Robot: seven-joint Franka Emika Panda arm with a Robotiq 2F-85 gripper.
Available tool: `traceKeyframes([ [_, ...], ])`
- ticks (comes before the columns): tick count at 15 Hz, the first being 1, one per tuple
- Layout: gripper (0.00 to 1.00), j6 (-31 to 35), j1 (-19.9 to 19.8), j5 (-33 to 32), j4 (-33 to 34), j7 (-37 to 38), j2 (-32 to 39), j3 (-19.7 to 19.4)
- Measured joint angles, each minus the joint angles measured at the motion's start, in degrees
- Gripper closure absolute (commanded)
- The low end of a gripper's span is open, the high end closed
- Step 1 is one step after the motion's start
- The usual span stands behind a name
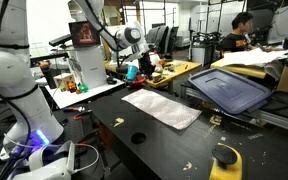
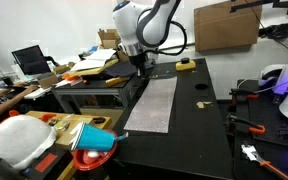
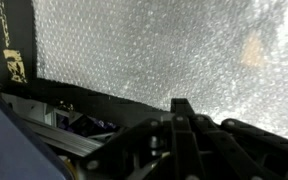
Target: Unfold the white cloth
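The white cloth [image 1: 161,108] lies spread flat as a long rectangle on the black table [image 1: 134,150]. It shows in both exterior views [image 2: 152,105] and fills the top of the wrist view [image 3: 154,50] with a bubbly texture. My gripper [image 2: 140,64] hangs well above the table's edge, at the cloth's end corner, and shows small in an exterior view [image 1: 134,60]. In the wrist view the fingers [image 3: 182,105] are pressed together over the dark table strip just beside the cloth's edge. I see nothing between them.
A yellow object [image 2: 186,65] lies on the table beyond the cloth [image 1: 225,157]. A dark blue lid [image 1: 229,88] sits on the neighbouring bench. A red bowl [image 2: 78,161] and a white rounded object [image 2: 22,140] stand on a side table. Tools [image 2: 246,125] lie near the robot base.
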Motion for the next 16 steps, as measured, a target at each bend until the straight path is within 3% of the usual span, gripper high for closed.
traceKeyframes([
  [7, 1.0, -23.5, 1.7, 8.1, 0.0, 5.3, -11.0, 3.5],
  [16, 1.0, -39.8, 1.7, 13.3, 2.5, 7.2, -14.2, 5.9],
])
